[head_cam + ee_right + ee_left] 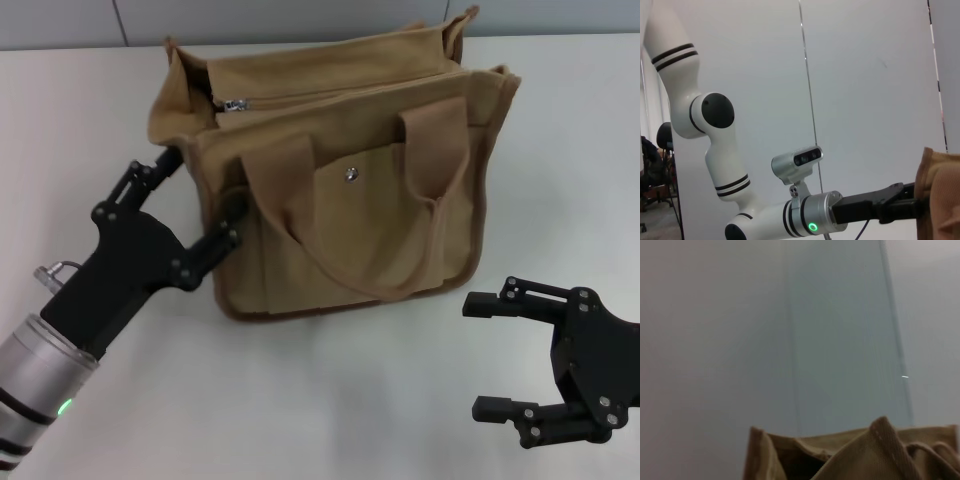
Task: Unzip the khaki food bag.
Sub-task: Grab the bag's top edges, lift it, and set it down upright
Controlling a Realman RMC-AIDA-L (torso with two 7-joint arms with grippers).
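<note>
The khaki food bag (340, 180) stands upright on the desk (330, 400), zipper pull (234, 104) at its left end; the left claw (197, 200) spans that end wide apart, probably bracing it; the right claw (488, 355) waits apart nearby

Khaki food bag (340, 180) is stood upright on white table (330, 400), pocket side w/ silver snap (351, 176) faced forward. Left gripper (205, 195) is spread open vs bag's left end, fingers touching fabric. Right gripper (485, 355) is held open near bag's lower right corner, apart.
</note>
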